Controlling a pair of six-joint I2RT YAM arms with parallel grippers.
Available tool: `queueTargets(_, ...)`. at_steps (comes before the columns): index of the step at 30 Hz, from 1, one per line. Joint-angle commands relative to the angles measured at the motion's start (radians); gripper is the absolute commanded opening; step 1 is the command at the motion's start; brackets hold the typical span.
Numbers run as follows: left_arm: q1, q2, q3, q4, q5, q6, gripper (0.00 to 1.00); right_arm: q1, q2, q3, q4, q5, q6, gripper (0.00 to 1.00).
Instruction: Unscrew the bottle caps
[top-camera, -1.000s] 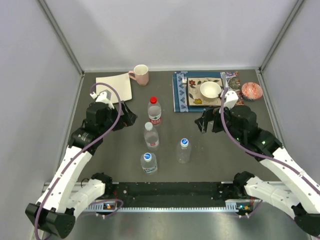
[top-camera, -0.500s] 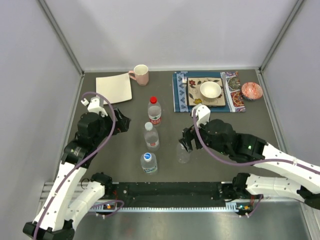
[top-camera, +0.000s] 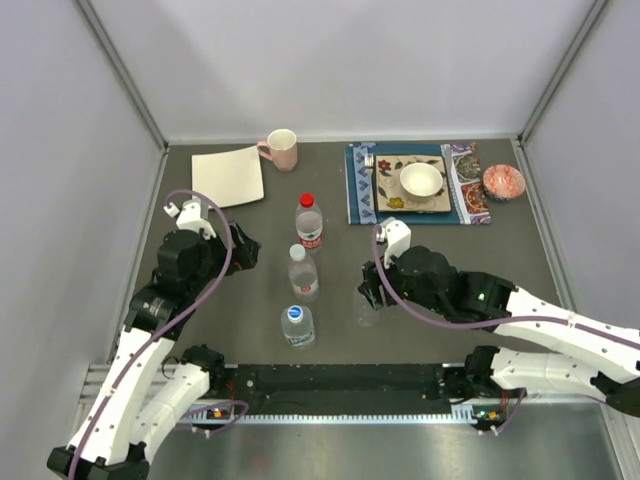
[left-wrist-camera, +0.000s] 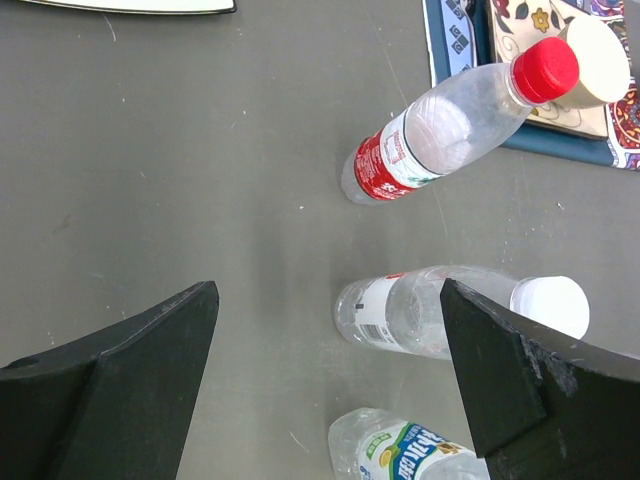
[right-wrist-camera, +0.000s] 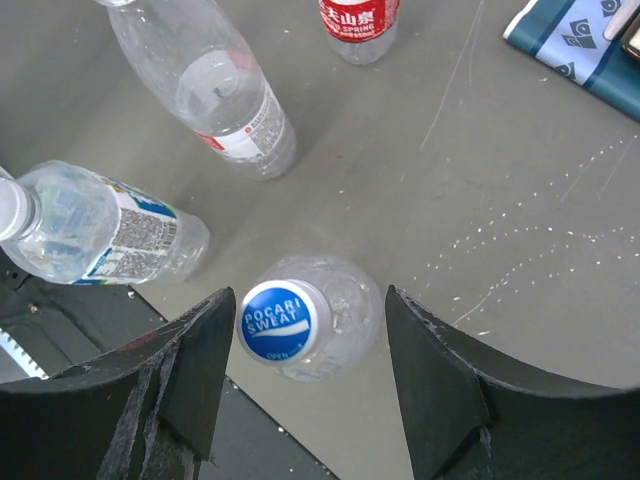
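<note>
- The right gripper (right-wrist-camera: 310, 318) is straddling the blue cap (right-wrist-camera: 272, 320) at the lower centre of its wrist view, jaws half-wide, not gripping.
- It should be centring first, then pinching squarely.
- The left gripper (left-wrist-camera: 328, 295) is hanging, jaws wide.

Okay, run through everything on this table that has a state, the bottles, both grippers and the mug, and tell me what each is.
Left gripper: open, empty.
Right gripper: astride the Pocari bottle, grip unclear.
Pocari bottle: upright, capped.
Red-cap bottle: upright, capped.
White-cap bottle: upright, capped.
Near blue-cap bottle: upright, capped.
Pink mug: upright.
</note>
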Motion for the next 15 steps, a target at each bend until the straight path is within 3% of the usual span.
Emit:
queueTargets(1, 0.003, -0.016, -0.007, 0.018, -0.002, 0.018, 0.99, 0.010, 0.010, -0.006, 0.071, -0.013, 0.015, 0.62)
queueTargets(4, 0.003, -0.016, -0.012, 0.018, -0.001, 0.018, 0.98, 0.010, 0.027, -0.009, 0.075, -0.021, 0.020, 0.60)
queueTargets(15, 0.003, -0.013, -0.009, 0.018, -0.016, 0.021, 0.97, 0.010, 0.014, -0.027, 0.065, -0.012, 0.042, 0.37)
